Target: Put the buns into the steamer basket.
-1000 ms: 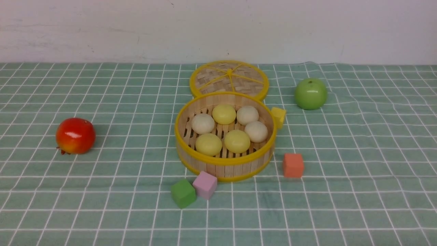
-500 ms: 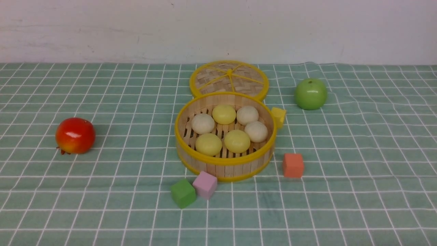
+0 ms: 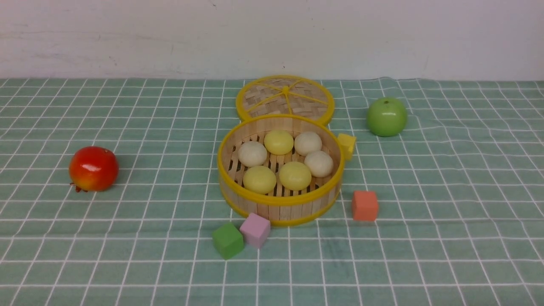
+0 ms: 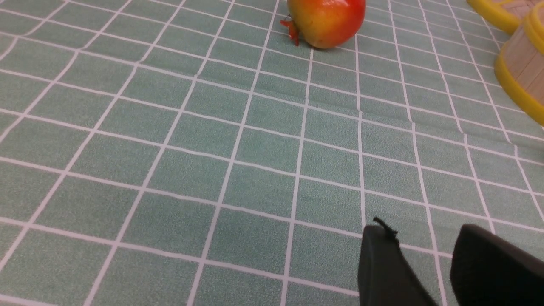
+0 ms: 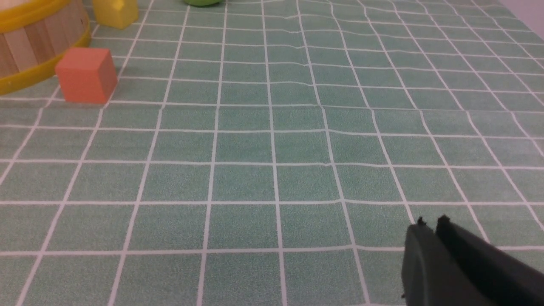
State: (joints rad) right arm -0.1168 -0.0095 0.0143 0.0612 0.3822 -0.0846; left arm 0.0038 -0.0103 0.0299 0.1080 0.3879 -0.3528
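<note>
The left gripper hovers over bare tablecloth, fingers slightly parted, holding nothing. The right gripper has its fingers pressed together, also empty, above the cloth. All six buns sit inside the steamer basket at the table's centre. The lid lies touching it on the far-edge side.

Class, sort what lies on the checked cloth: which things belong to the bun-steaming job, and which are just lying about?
Belong to the job:
buns, all six inside
steamer basket
steamer lid

Just lying about:
red fruit
green apple
yellow cube
orange cube
pink cube
green cube
</note>
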